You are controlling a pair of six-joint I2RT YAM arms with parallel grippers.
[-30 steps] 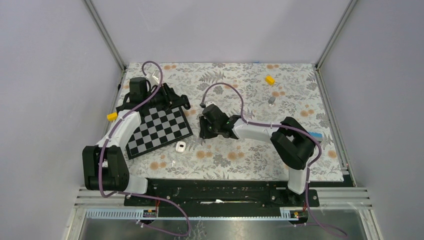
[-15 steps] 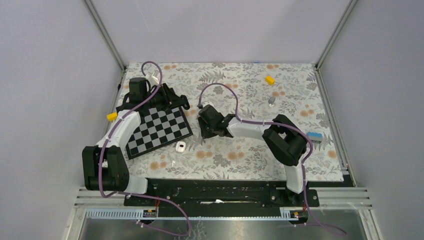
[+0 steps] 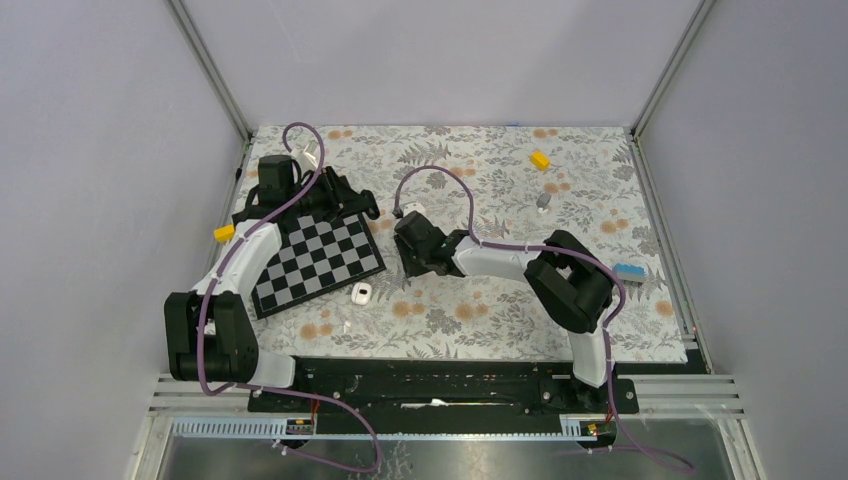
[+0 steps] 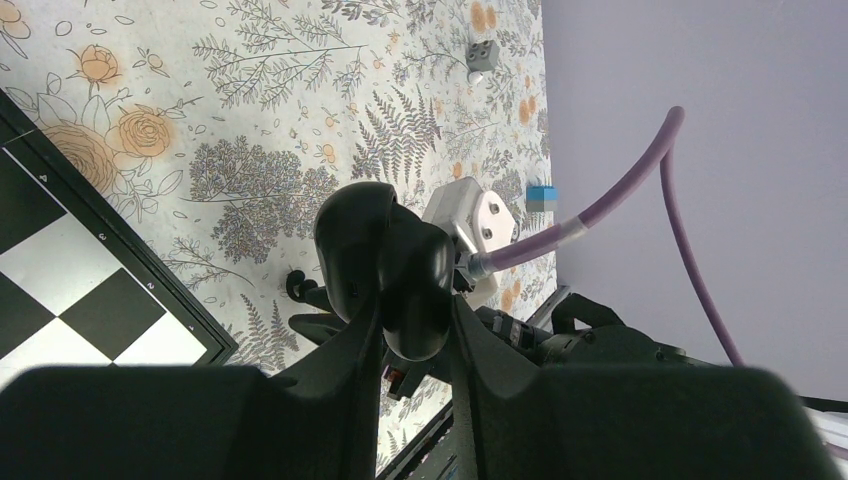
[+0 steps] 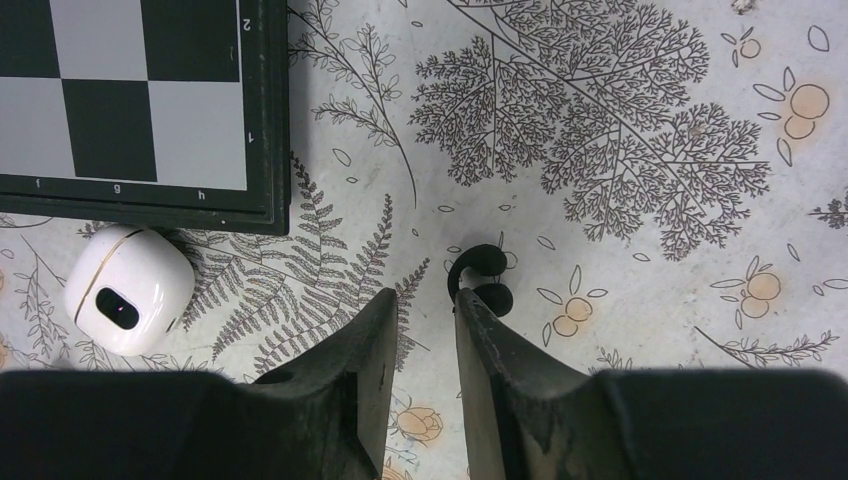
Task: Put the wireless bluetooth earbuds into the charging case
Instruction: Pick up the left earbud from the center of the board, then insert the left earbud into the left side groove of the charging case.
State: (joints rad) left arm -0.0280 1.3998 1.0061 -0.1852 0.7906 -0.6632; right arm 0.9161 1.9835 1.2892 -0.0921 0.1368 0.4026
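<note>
A black charging case (image 4: 385, 250) is held above the cloth, with my left gripper (image 4: 415, 310) shut on it; in the top view this gripper (image 3: 360, 203) hovers past the chessboard's far right corner. One black earbud (image 5: 480, 275) with an ear hook lies on the floral cloth. It touches the outer side of the right fingertip of my right gripper (image 5: 428, 297), which stands slightly open with only cloth between its fingers. From the left wrist view the same earbud (image 4: 300, 288) shows beside the right arm's fingers. From above, the right gripper (image 3: 408, 262) covers it.
A chessboard (image 3: 315, 260) lies left of centre, its edge (image 5: 270, 120) close to the right gripper. A white rounded pod (image 5: 128, 288) sits by its near corner. Yellow blocks (image 3: 540, 159) (image 3: 224, 232), a grey piece (image 3: 543, 202) and a blue block (image 3: 629, 270) lie around.
The right arm has shifted a little to the left and its fingers have parted slightly. The left arm and the case it holds have not moved.
</note>
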